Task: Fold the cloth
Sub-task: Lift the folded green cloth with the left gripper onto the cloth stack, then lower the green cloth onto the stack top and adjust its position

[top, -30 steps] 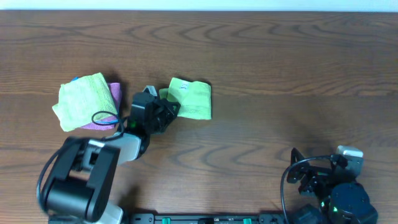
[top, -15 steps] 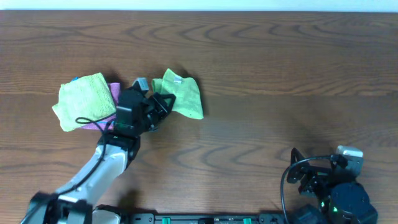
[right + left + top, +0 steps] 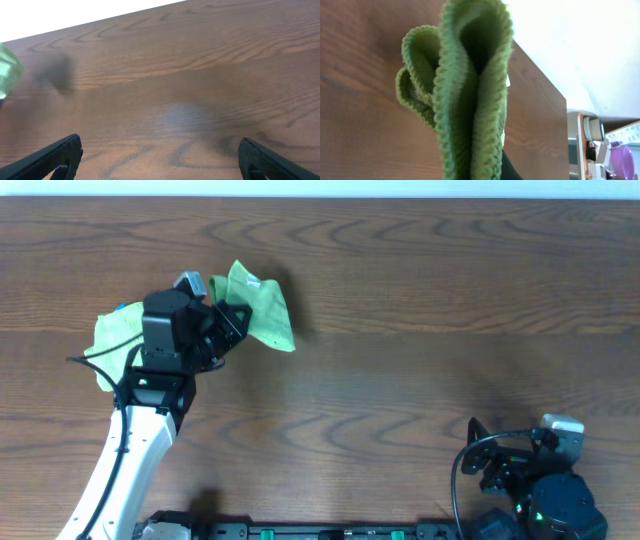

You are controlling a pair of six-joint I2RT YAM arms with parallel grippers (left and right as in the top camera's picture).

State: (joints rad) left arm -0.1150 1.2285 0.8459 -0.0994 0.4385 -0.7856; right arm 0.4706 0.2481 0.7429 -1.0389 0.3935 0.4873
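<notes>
The left gripper [image 3: 228, 317] is clamping shut on the green cloth [image 3: 262, 312], holding it just beside the pile of cloths [image 3: 108, 340], on the pile's side that faces the middle of the table [image 3: 420, 300]. From overhead, the cloth is trailing away from the fingers and away from the pile. Its long axis is slanting from the far end nearest the pile down toward the near side farther out. So whichever way it's getting laid down, the loose end is sitting on the far side from the pile, and I'm guessing that's what the next move is hinging on. The left arm is obviously the close one. The right gripper [image 3: 160, 142] is sitting with its fingers spread wide and nothing in them, well away from the pile at the near corner. The left wrist camera is showing what the overhead isn't: the cloth is hanging doubled up in several loose layers, looking more bunched than neatly folded. It isn't showing the pile at all, though.
</notes>
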